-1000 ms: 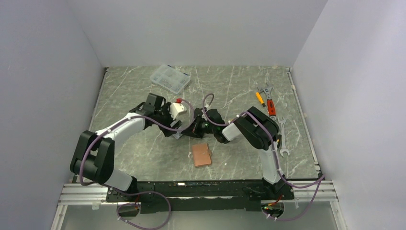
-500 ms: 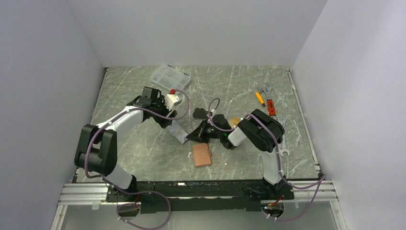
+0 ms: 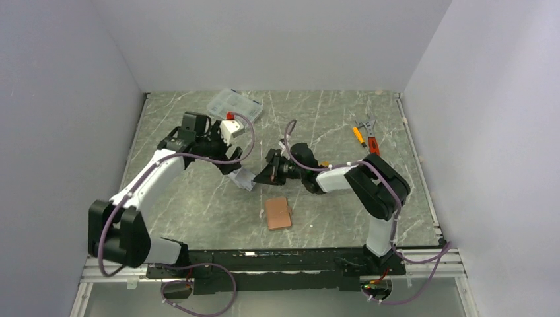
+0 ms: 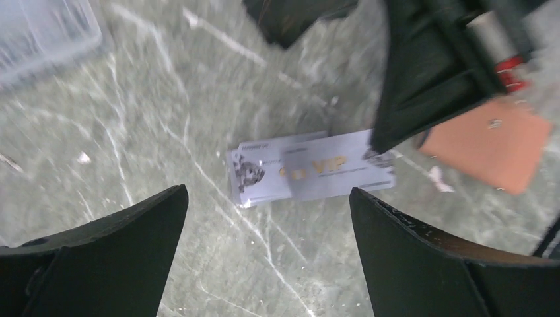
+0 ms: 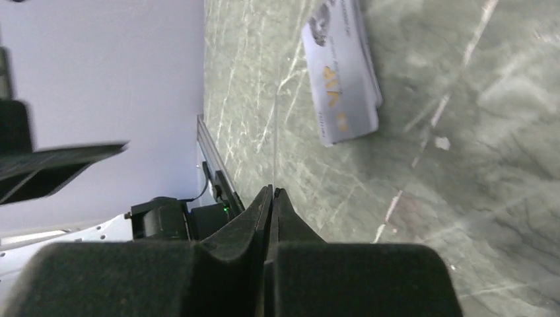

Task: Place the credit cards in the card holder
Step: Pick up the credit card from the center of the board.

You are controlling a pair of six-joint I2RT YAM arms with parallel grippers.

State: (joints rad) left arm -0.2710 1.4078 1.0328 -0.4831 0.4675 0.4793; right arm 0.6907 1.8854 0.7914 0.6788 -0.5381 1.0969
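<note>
Progress: early, by the look of it. No card seen going into the holder (image 3: 279, 212), which lies flat on the bench (image 3: 198, 205) near the front edge, w/ nothing sticking out of it. Can't tell if anything's already inside.

Silver card (image 4: 310, 173) lies flat on the bench btw the two hands, apart from the holder and a bit further back. Its edges look doubled in both wrist views, so poss. a 2nd card under it; can't confirm. Black and orange cards: can't pick either out for sure. A dark shape at the top of the left wrist view could be the black one or part of the right arm.

Left hand (image 4: 264, 218): spread wide, grasping nothing, hovering over the silver card w/ a finger either side, not touching it.
Right hand (image 5: 271, 198): clenched tight, a thin see-through card btw the fingertips, tip low by the silver card's end nearest the holder. Contact w/ the silver card unclear.

Left to do, as I judge it: pretty much everything. Open or steady the holder, slot the held card in, repeat for the others.

Writing: silver card reads "VIP" in gold, mid-face. Dark emblem at one end, a few lines of small print, too blurred to read. No brand or text visible on the holder. Clear box (image 3: 234, 107) and tools (image 3: 367, 140) at the back: no legible labels.
</note>
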